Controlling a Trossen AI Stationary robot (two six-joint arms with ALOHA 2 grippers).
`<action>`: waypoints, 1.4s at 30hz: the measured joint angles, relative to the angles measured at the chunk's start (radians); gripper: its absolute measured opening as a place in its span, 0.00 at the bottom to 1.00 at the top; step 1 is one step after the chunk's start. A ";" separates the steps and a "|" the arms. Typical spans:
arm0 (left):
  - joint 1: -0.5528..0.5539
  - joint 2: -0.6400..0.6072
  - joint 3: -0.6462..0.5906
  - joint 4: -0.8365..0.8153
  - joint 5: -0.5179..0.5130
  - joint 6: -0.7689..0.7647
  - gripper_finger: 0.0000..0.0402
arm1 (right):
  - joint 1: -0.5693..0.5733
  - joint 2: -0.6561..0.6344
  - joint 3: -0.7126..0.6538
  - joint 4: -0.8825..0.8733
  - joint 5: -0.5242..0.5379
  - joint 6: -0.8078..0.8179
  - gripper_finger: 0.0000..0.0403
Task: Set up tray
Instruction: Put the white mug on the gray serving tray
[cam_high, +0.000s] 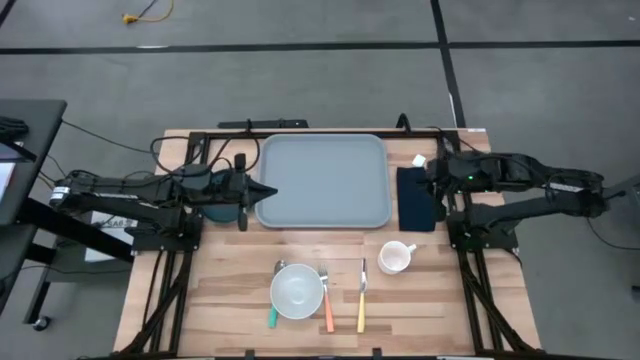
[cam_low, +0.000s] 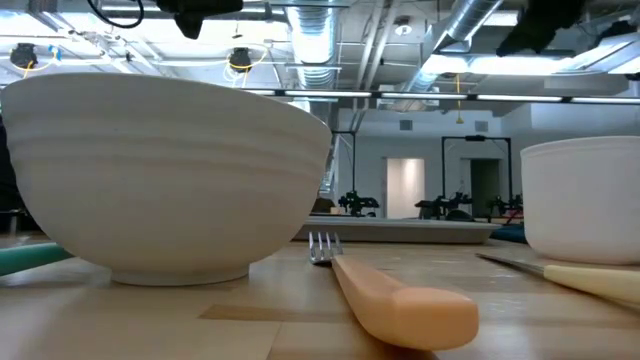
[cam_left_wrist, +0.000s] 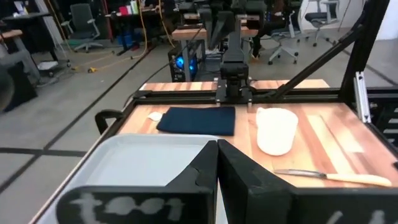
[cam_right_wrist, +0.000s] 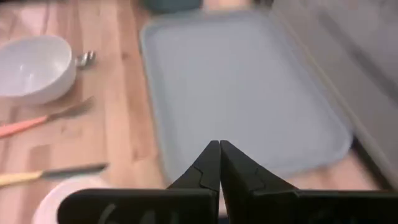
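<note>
The pale grey-blue tray (cam_high: 323, 180) lies flat at the table's far middle. My left gripper (cam_high: 270, 192) is shut, its tips over the tray's left rim (cam_left_wrist: 118, 158); I see no touch. A dark teal plate (cam_high: 212, 211) lies partly hidden under that arm. My right gripper (cam_high: 430, 172) is shut and stands above the far end of the black napkin (cam_high: 415, 198), which lies beside the tray's right rim. In the right wrist view the shut gripper (cam_right_wrist: 219, 149) points toward the tray (cam_right_wrist: 249, 87). The left wrist view shows the napkin (cam_left_wrist: 196, 119) beyond the tray.
Near the table's front stand a white bowl (cam_high: 297, 290) and a white cup (cam_high: 396, 257). A teal-handled utensil (cam_high: 272, 316), an orange-handled fork (cam_high: 327, 302) and a yellow-handled knife (cam_high: 362, 300) lie beside them. A small white object (cam_high: 419, 160) sits by the napkin's far end.
</note>
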 joint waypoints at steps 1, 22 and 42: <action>0.000 0.000 0.000 0.000 0.007 -0.005 0.00 | 0.000 0.014 0.016 -0.019 -0.025 0.028 0.00; 0.000 0.000 0.000 0.006 0.021 -0.001 0.00 | 0.286 0.270 0.061 -0.290 -0.188 0.429 0.00; 0.000 0.027 -0.001 0.159 0.015 0.055 0.00 | 0.409 0.270 0.061 -0.416 -0.127 0.456 0.17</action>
